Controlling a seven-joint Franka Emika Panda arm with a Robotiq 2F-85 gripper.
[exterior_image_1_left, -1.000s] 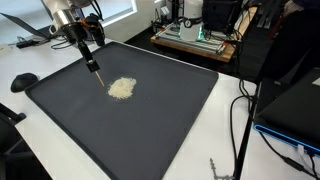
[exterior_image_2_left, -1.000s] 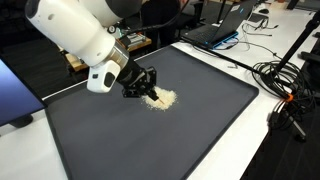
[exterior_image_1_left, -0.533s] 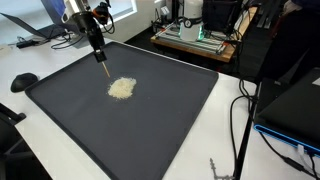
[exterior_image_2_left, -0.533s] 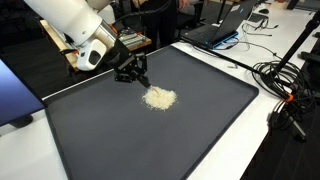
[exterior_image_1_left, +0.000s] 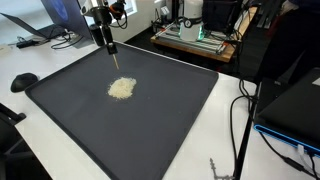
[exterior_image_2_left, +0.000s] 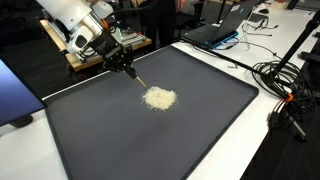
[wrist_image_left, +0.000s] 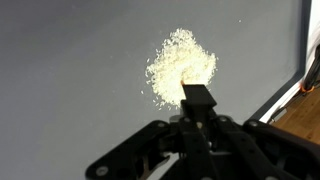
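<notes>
Dark mat (exterior_image_1_left: 180, 120) is spreading wide under everything. Over it the gripper (exterior_image_1_left: 107, 42) is pulling up and away, jaws clamped on a thin stick (exterior_image_1_left: 112, 58), leaving the crumb pile (exterior_image_1_left: 121, 88) mid-mat, no longer touched. From the wrist, the stick's end is hiding part of the pile.

place: robotics lab | evidence: open laptop (exterior_image_2_left: 224, 22), tangled cables (exterior_image_2_left: 282, 84), electronics (exterior_image_1_left: 196, 34) on a bench

Both exterior views high, oblique over the mat (exterior_image_1_left: 170, 120); wrist view close above
</notes>
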